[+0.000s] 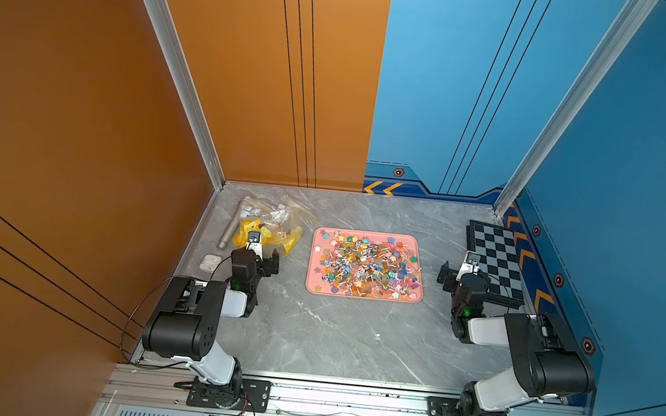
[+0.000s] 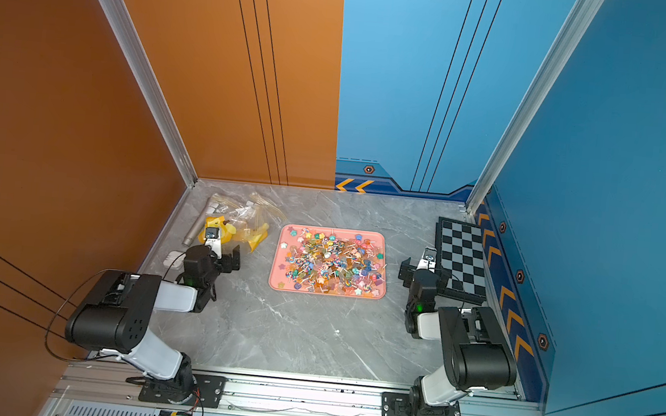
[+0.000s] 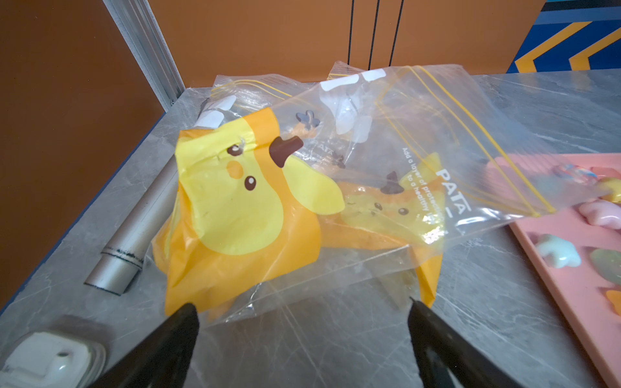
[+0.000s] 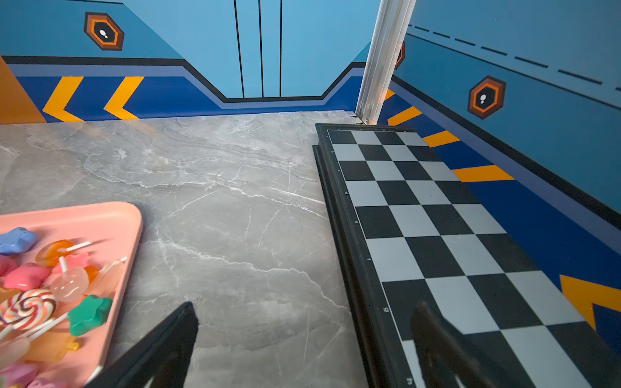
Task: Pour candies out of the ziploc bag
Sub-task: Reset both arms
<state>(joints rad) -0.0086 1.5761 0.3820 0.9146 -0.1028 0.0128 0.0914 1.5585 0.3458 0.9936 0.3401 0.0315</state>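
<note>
Left gripper point(image 3: 302, 309) and right gripper point(image 4: 304, 307) both spread wide, holding nothing. Candies point(image 1: 365, 264) sit heaped on the pink tray point(image 1: 312, 276); ziploc bag point(image 3: 336, 188) lies crumpled just left of it. My left wrist view shows its zip corner near the tray's rim. Open tabletop point(image 1: 331, 334) on the tray's robot side; chessboard point(image 4: 420, 208) well to its right.

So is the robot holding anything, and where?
Nothing. The left gripper is open by the ziploc bags, the right gripper open by the chessboard.
</note>
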